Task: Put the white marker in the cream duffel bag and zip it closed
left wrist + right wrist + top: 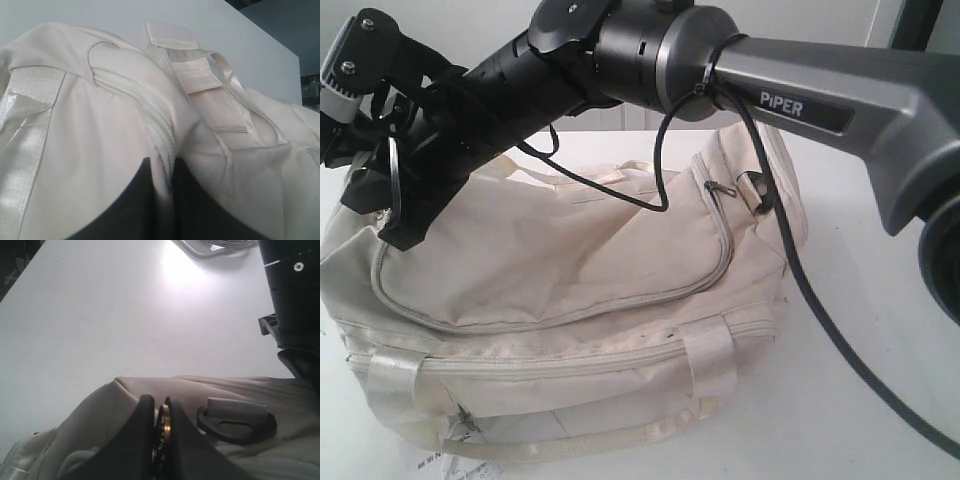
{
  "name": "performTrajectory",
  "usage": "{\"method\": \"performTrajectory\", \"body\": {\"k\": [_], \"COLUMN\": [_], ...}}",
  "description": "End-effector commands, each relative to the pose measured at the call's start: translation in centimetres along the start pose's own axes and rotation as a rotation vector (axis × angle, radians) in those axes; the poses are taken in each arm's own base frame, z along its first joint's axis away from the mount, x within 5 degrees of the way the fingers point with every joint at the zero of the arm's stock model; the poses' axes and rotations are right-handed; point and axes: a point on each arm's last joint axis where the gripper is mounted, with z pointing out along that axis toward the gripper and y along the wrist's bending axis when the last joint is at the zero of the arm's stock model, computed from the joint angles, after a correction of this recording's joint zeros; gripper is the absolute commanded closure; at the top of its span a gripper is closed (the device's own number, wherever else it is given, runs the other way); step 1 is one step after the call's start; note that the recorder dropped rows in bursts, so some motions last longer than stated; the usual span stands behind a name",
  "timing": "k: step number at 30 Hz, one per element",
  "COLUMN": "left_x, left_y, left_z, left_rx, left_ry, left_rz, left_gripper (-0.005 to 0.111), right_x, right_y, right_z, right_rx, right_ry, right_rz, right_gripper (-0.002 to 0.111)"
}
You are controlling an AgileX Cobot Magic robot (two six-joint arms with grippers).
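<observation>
2 claws pinch the cream duffel bag [570,260]: my right gripper [159,430] on its gold zipper pull [164,422], my left gripper [161,185] on cloth alongside the zipper line.

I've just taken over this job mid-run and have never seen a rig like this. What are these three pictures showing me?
The machine is two robot arms, each ending in a two-finger gripper. The wide picture comes from a camera off the arms. It shows both arms reaching over a cream bag that lies on a white table. The other two pictures come from cameras on the wrists, looking along the dark fingers. The left gripper is shut on a fold of the bag's fabric. The right gripper is shut on a small brass piece at the bag, probably the zip pull. The marker shows in none of the pictures.
</observation>
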Motion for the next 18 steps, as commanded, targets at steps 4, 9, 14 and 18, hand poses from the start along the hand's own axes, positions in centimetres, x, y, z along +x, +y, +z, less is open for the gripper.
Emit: {"method": "performTrajectory", "body": {"k": [4,9,14,18], "left_x": [-1.8,-1.8,-1.8,-1.7], "left_y": [0.9,0.8,0.8,0.8], "left_z": [-0.8,-0.8,-0.8,-0.8], "left_rx": [-0.044,-0.042,-0.038,-0.037], "left_ry": [-0.181,-0.184,-0.189,-0.174], "left_rz": [-0.057,-0.06,-0.068,-0.059], "left_gripper": [0.107,0.107,0.107,0.107], "right_x": [-1.3,-1.2,-1.3,-1.4], "right_y": [3.3,3.9,3.2,2.1], "right_z": [-0.5,-0.7,-0.4,-0.2], "right_rx": [-0.282,-0.349,-0.264,-0.146], "right_ry": [-0.024,-0.012,-0.029,-0.037], "right_rz": [0.005,0.002,-0.007,-0.015], "right_gripper": [0.108,0.108,0.108,0.108]}}
